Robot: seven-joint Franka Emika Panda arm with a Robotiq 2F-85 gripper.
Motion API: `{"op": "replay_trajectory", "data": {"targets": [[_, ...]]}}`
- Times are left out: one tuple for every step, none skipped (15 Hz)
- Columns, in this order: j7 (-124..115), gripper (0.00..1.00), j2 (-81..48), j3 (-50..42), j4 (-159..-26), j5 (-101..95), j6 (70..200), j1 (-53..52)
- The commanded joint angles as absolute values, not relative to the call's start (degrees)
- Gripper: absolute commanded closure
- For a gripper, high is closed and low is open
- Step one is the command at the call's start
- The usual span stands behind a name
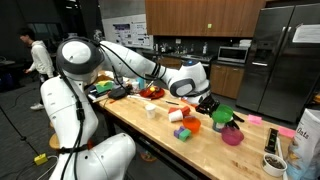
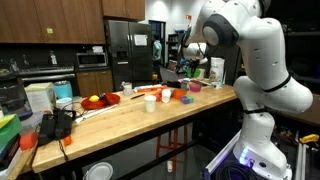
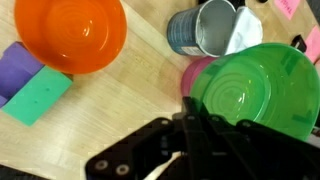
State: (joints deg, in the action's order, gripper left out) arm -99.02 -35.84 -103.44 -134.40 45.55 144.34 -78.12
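Observation:
My gripper (image 1: 211,106) is shut on the near rim of a green bowl (image 1: 223,115) and holds it tilted just above a pink bowl (image 1: 232,136) on the wooden table (image 1: 150,135). In the wrist view the black fingers (image 3: 190,118) pinch the green bowl's (image 3: 255,90) edge. The pink bowl (image 3: 197,72) peeks out from under it. A metal cup (image 3: 205,28) stands just beyond. An orange bowl (image 3: 70,35) sits to the left, and it also shows in an exterior view (image 1: 190,126).
A purple block (image 3: 14,66) and a green block (image 3: 38,96) lie beside the orange bowl. A white cup (image 1: 151,110), a red plate (image 1: 152,92), a white bowl of dark food (image 1: 273,163) and a snack bag (image 1: 308,135) stand on the table. A refrigerator stands behind.

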Motion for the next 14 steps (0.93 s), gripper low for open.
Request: {"op": "replay_trajectory", "data": {"targets": [[-97.7, 0.96, -35.9, -103.4, -134.0, 45.8, 144.7, -78.4], [-97.0, 0.96, -36.0, -103.9, -133.7, 45.9, 144.8, -79.3], [-96.9, 0.96, -36.1, -104.2, -133.6, 45.9, 144.8, -79.9], [-96.8, 0.96, -36.3, -104.3, -133.6, 45.9, 144.8, -80.4], [-96.9, 0.96, -36.6, -104.4, -133.6, 45.9, 144.8, -80.6], [-96.8, 0.96, -36.7, -104.4, -133.6, 45.9, 144.8, -80.5], [-96.8, 0.96, -36.7, -104.4, -133.6, 45.9, 144.8, -80.5], [-96.7, 0.96, -36.7, -104.4, -133.6, 45.9, 144.8, -80.5], [-96.7, 0.96, -36.7, -104.5, -133.6, 45.9, 144.8, -80.5], [-96.7, 0.99, -36.8, -104.2, -132.9, 45.7, 144.8, -80.4], [-96.2, 0.99, -36.8, -103.9, -132.4, 45.4, 145.2, -80.2], [-95.2, 0.99, -36.5, -103.5, -131.8, 44.8, 145.6, -79.8], [-94.0, 0.99, -36.3, -103.3, -131.2, 44.6, 146.1, -79.8], [-92.9, 0.99, -36.2, -102.9, -130.4, 44.5, 146.8, -79.9]]}}
